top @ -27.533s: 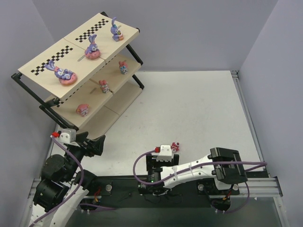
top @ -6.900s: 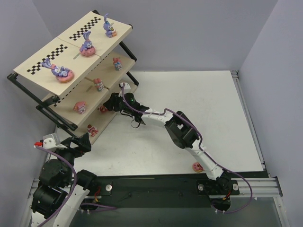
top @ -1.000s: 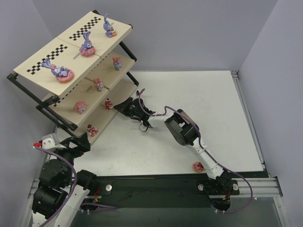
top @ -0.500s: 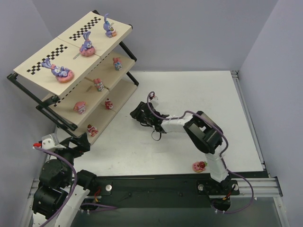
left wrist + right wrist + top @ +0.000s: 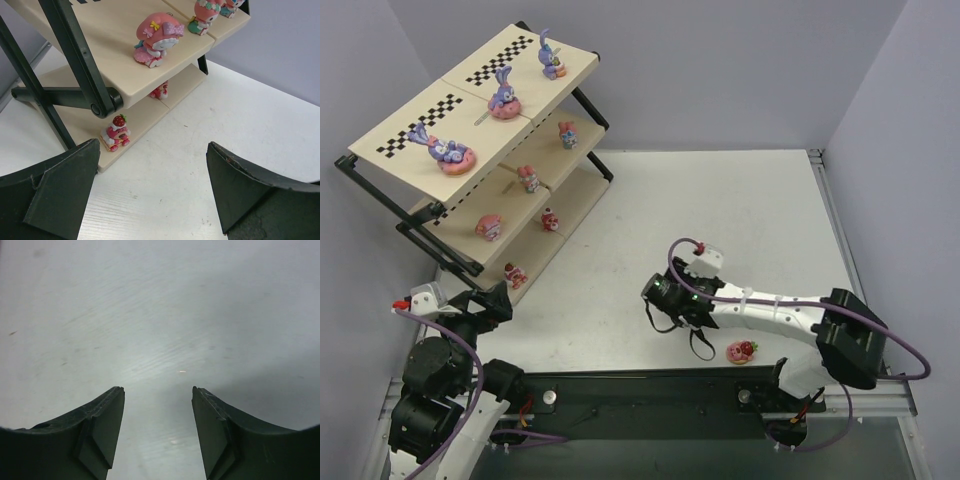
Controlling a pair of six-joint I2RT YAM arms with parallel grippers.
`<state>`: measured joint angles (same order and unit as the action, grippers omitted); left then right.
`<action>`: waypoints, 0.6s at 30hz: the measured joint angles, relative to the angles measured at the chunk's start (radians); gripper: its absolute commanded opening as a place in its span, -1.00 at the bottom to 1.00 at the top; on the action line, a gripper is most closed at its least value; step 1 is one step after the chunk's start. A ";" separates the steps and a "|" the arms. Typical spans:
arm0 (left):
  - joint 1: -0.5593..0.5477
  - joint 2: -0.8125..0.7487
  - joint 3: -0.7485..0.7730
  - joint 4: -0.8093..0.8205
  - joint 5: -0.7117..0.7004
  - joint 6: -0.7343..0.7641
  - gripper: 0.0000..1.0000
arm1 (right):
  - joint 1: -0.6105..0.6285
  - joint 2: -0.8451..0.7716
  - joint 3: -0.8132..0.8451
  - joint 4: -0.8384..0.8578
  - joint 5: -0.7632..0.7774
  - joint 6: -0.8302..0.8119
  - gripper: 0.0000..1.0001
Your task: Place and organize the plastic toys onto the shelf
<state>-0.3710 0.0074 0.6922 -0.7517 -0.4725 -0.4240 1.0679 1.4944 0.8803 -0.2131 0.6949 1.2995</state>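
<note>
Plastic toy, pink, glossy and strawberry-topped, sits on the white bench by its front edge, near the right gripper, whose jaws stand apart, empty; the left gripper likewise. A clumsy descent could knock it off. The slanted beige three-tier shelf holds purple bunnies on top, pink figures below.

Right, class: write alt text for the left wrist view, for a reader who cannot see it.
The left gripper hangs open over the white table, facing the shelf. A strawberry-topped toy stands at the edge of the lowest board; a pink hooded toy sits on the board above.
</note>
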 measured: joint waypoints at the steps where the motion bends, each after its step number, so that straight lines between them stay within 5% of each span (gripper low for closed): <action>1: 0.000 0.000 0.000 0.000 0.002 0.001 0.95 | 0.006 -0.027 -0.017 -0.076 0.022 0.055 0.12; 7: 0.000 0.000 0.000 0.000 0.011 0.006 0.95 | 0.080 -0.260 -0.204 -0.515 0.095 0.461 0.05; 18: 0.000 0.000 -0.001 0.001 0.017 0.014 0.95 | 0.211 -0.628 -0.371 -0.838 0.082 0.661 0.02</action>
<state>-0.3710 0.0074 0.6914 -0.7506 -0.4553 -0.4103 1.2793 0.8661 0.5095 -1.0508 0.7773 1.9602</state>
